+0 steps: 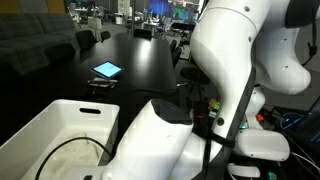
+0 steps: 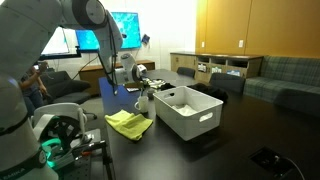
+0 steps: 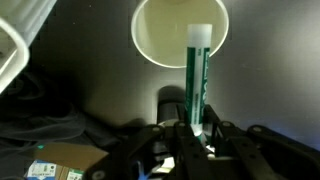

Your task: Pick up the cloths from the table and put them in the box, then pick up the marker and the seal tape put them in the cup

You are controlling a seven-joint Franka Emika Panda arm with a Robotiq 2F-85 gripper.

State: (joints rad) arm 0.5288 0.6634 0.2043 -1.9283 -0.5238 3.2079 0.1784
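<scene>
In the wrist view my gripper point(image 3: 197, 133) is shut on a green marker point(image 3: 197, 75) with a white cap. The marker points toward the open mouth of a white cup point(image 3: 180, 32), its cap over the cup's opening. In an exterior view the gripper point(image 2: 143, 92) hangs above the cup point(image 2: 144, 103) next to the white box point(image 2: 185, 110). A yellow-green cloth point(image 2: 130, 124) lies on the dark table to the left of the box. A dark round object point(image 3: 172, 102) sits on the table just by the marker; the seal tape cannot be identified for sure.
The white box also shows in an exterior view point(image 1: 60, 130), with a cable in front of it. A lit tablet point(image 1: 106, 70) lies on the dark table. The robot arm point(image 1: 225, 70) fills much of that view. Chairs and a sofa point(image 2: 275, 72) stand further off.
</scene>
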